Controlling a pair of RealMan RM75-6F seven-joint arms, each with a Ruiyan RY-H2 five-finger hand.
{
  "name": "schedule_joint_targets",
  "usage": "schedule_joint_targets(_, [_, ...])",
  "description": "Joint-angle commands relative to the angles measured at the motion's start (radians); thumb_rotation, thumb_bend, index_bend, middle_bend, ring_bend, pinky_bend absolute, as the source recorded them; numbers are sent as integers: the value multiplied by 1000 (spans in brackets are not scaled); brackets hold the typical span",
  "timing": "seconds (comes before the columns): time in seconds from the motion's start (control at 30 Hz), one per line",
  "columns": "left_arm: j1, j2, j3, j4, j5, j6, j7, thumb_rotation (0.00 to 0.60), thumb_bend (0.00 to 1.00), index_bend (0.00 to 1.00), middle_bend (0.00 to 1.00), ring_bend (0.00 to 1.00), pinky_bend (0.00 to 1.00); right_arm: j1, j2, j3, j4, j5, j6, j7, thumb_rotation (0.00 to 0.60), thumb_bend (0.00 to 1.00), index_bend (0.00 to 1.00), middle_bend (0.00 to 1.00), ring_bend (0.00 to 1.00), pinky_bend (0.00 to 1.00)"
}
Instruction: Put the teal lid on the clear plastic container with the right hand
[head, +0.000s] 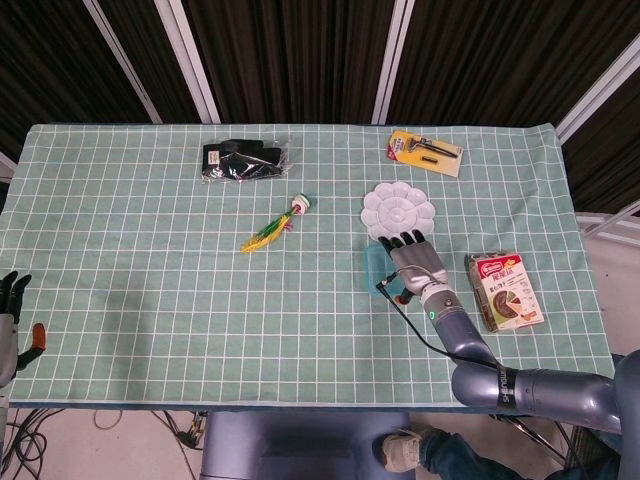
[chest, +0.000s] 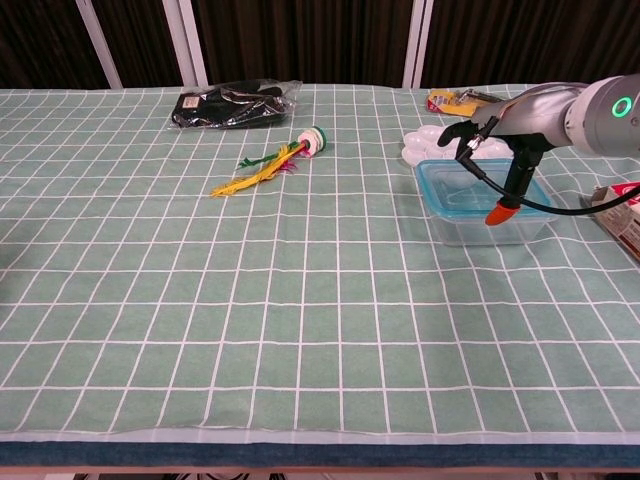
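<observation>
My right hand (head: 413, 262) sits right of centre in the head view, fingers spread flat and pointing toward the top of the frame, laid over the clear plastic container (chest: 480, 203). In the chest view the same hand (chest: 500, 125) comes in from the right edge, upper right of the frame, palm down above the box.

The teal lid (chest: 442, 172) appears as a teal band around the container's top edge. It looks seated or nearly so; from these views I cannot tell whether every corner has snapped down. The hand grips nothing: it is flat on or just above the lid, and contact I cannot confirm.

The relation that matters: the lid lies directly beneath my palm, not off to any side. In the head view a strip of teal (head: 375, 266) shows to the left of the hand, so my palm sits toward the right part of the lid. The box's long axis seems to run left-right in the chest view, though I am not sure of it.

My left hand (head: 10, 300) is at the far left edge of the head view, off the table, well apart from everything. It is open, its thumb well apart from the fingers.

Judgement: the task is near its end. What remains is a straight downward press, perhaps shifted toward the left edge.

Just beyond the container is a white palette (head: 398, 210).
</observation>
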Motion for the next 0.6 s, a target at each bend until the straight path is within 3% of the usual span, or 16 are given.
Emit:
schedule_joint_targets(0.03, [0,0,0,-1,-3,-1,4,600,525,72,0,0,0,-1,1,0,3,0,-3,4,600,237,0,426,88,0])
schedule_joint_targets(0.6, [-2,1,1,-5,-12,-4,12,600,525,70,0,0,0,1,-4,-4,4,-6,-8,13,600,238,0,426,88,0])
